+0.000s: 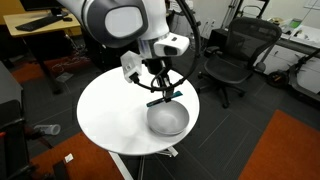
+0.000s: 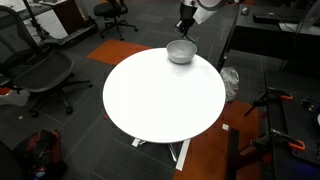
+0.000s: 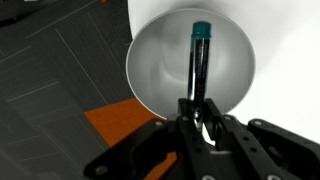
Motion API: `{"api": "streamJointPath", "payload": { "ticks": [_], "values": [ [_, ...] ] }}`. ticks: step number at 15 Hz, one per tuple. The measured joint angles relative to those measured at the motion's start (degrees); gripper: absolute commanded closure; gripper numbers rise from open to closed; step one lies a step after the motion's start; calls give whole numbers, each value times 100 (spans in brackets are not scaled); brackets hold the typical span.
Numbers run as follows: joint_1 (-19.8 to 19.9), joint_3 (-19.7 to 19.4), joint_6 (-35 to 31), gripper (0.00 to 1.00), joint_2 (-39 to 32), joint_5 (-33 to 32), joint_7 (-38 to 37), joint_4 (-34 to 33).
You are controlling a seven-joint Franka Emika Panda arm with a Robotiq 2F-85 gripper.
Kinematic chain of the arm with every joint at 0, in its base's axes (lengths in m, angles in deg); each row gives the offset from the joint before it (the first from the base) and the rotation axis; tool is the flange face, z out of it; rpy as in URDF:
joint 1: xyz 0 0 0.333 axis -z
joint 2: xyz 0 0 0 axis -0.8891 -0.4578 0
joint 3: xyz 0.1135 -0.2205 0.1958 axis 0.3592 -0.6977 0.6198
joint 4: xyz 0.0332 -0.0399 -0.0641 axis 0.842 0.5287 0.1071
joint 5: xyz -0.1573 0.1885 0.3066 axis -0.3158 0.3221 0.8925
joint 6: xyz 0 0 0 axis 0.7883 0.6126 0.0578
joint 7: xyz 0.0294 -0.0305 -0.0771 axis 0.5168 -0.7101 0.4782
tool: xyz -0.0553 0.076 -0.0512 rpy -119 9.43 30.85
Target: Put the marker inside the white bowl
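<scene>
The white bowl [image 1: 167,121] stands near the edge of the round white table [image 1: 105,115]; it also shows in an exterior view [image 2: 180,52] and fills the wrist view [image 3: 160,60]. My gripper [image 1: 161,90] hangs just above the bowl, shut on the marker [image 1: 157,101]. In the wrist view the marker [image 3: 198,55] sticks out from my jaws [image 3: 197,108] over the bowl's inside, teal end farthest from the jaws. In an exterior view my gripper [image 2: 185,25] is above the bowl; the marker is too small to make out there.
Black office chairs stand around the table [image 1: 235,55] [image 2: 40,65]. Orange carpet patches [image 1: 285,150] lie on the dark floor. A desk [image 1: 40,25] stands behind the arm. The bowl sits close to the table's rim [image 2: 205,60].
</scene>
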Motion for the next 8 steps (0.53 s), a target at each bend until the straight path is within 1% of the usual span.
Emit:
{"api": "streamJointPath", "payload": {
  "ticks": [5, 6, 7, 8],
  "values": [
    [157, 76, 400, 95, -792, 230, 4, -754],
    [177, 85, 478, 56, -930, 262, 4, -893],
    [192, 92, 536, 55, -1035, 287, 4, -1001],
    [203, 94, 584, 50, -1131, 306, 4, -1106]
  ]
}}
